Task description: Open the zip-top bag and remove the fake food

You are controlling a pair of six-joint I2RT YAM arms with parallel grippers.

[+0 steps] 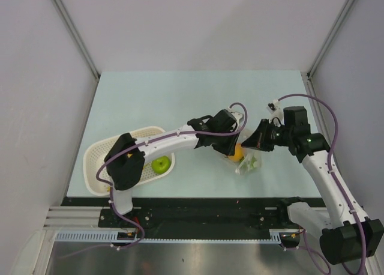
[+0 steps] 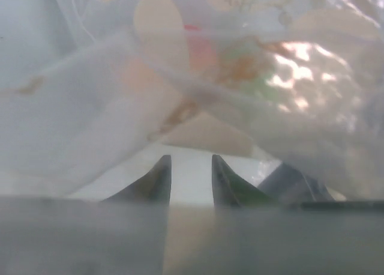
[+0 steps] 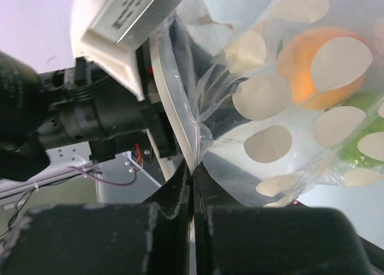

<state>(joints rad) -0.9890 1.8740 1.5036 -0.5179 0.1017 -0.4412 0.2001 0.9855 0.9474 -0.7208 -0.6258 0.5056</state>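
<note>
The zip-top bag (image 1: pixel 249 162) lies crumpled at mid-table between my two grippers; it is clear with pale round dots (image 3: pixel 270 95). Fake food shows inside it: an orange piece (image 3: pixel 297 71) (image 1: pixel 235 154) and something green (image 3: pixel 366 107). My right gripper (image 3: pixel 193 170) (image 1: pixel 247 144) is shut on the bag's edge, with film pinched between its black fingers. My left gripper (image 1: pixel 231 148) reaches in from the left at the bag's mouth. In the left wrist view bag film (image 2: pixel 240 77) drapes over the lens, and the left gripper (image 2: pixel 191 176) shows a narrow gap with only pale blur in it.
A white perforated basket (image 1: pixel 96 152) sits at the near left with a green apple (image 1: pixel 161 164) in it, partly under the left arm. Grey walls enclose the pale table (image 1: pixel 180 95) on three sides.
</note>
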